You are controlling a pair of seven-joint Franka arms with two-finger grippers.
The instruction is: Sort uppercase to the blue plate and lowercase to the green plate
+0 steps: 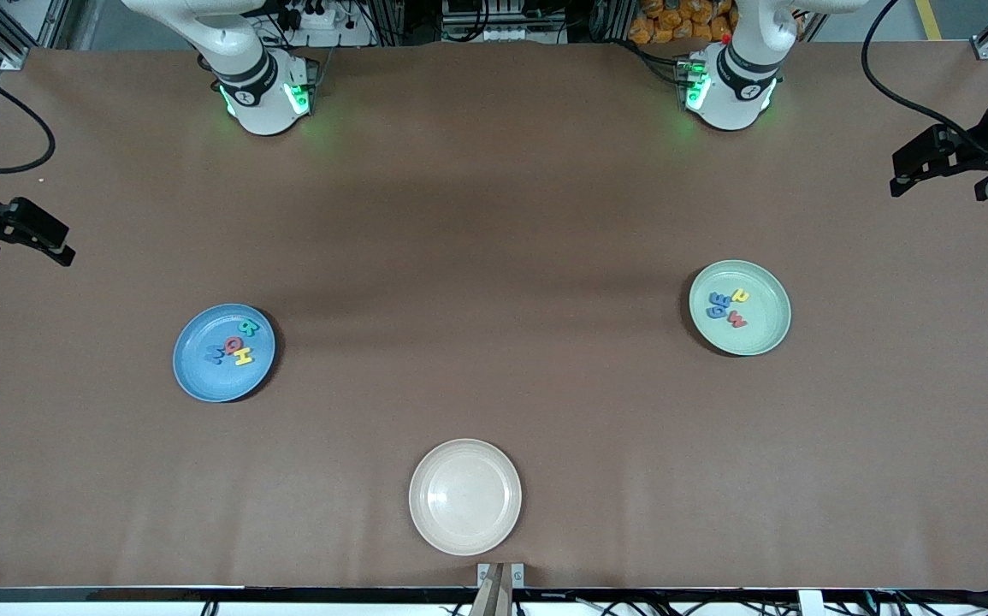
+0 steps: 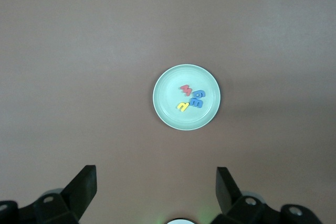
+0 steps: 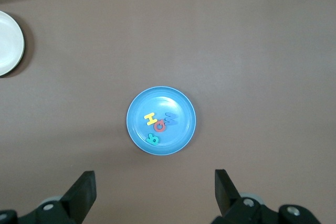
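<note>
The blue plate (image 1: 203, 376) lies toward the right arm's end of the table. In it are the uppercase letters: a teal one (image 1: 247, 327), a red Q (image 1: 235, 344), a yellow H (image 1: 244, 356) and a blue W (image 1: 215, 352). The green plate (image 1: 759, 338) lies toward the left arm's end and holds the lowercase letters: a yellow n (image 1: 741, 296), two blue ones (image 1: 720, 302) and a red w (image 1: 737, 320). My left gripper (image 2: 156, 184) hangs open and empty high over the table, with the green plate (image 2: 170, 98) below it. My right gripper (image 3: 155, 187) is likewise open and empty high above the blue plate (image 3: 181, 129).
A cream plate (image 1: 465, 496) with nothing in it sits nearest the front camera, midway along the table's edge. In the front view the left gripper (image 1: 908, 171) and right gripper (image 1: 49, 239) show at the picture's two side edges. Bare brown tabletop lies between the plates.
</note>
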